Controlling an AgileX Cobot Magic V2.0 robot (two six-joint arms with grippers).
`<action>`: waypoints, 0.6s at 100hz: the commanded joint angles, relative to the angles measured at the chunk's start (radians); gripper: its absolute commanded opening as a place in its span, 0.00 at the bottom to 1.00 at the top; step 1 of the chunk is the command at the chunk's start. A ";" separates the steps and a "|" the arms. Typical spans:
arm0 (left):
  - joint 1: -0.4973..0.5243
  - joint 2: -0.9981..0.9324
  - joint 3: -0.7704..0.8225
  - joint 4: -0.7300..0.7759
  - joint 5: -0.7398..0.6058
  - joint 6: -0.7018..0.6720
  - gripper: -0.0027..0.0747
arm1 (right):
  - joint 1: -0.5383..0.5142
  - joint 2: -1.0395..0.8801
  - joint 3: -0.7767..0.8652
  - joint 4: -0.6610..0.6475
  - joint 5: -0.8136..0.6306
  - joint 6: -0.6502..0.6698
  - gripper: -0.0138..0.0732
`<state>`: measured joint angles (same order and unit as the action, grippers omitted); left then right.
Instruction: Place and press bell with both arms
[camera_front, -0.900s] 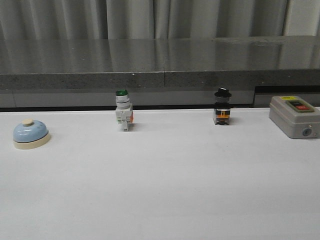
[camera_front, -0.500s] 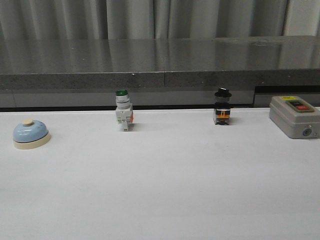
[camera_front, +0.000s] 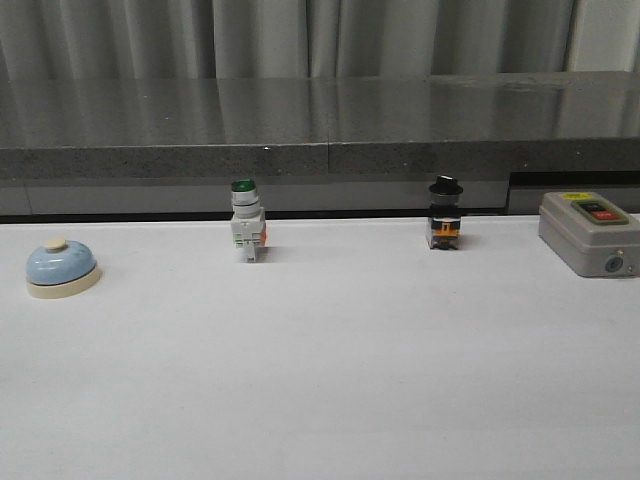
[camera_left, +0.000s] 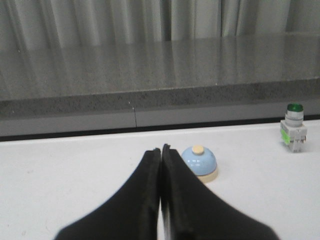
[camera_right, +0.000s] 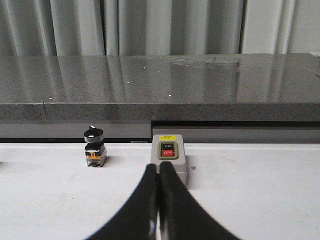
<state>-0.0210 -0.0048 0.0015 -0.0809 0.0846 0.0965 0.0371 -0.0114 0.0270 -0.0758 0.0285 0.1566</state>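
Bell (camera_front: 61, 268) sits upright at the far left of the white table (camera_front: 340, 370), dome light blue, cream button on top, nothing touching it. Left gripper (camera_left: 161, 150) hangs short of it, fingers pressed together, empty. Right gripper (camera_right: 159, 167) likewise clenched on nothing, its tips before the grey switch box (camera_right: 169, 159). Along the table's back edge: green-capped push-button (camera_front: 246, 232), black-knobbed selector switch (camera_front: 445, 213).

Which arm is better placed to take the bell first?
The left: the bell sits at the table's far left, just ahead of the left claw. The right claw faces the grey switch box.
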 joint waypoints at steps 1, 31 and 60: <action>0.004 -0.035 0.016 -0.010 -0.160 -0.003 0.01 | -0.006 -0.012 0.000 -0.002 -0.085 -0.004 0.09; 0.004 0.124 -0.153 -0.009 -0.012 -0.015 0.01 | -0.006 -0.012 0.000 -0.002 -0.085 -0.004 0.09; 0.004 0.417 -0.324 -0.031 -0.014 -0.024 0.01 | -0.006 -0.012 0.000 -0.002 -0.085 -0.004 0.09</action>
<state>-0.0170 0.3249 -0.2467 -0.1012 0.1411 0.0868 0.0371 -0.0114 0.0270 -0.0758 0.0285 0.1566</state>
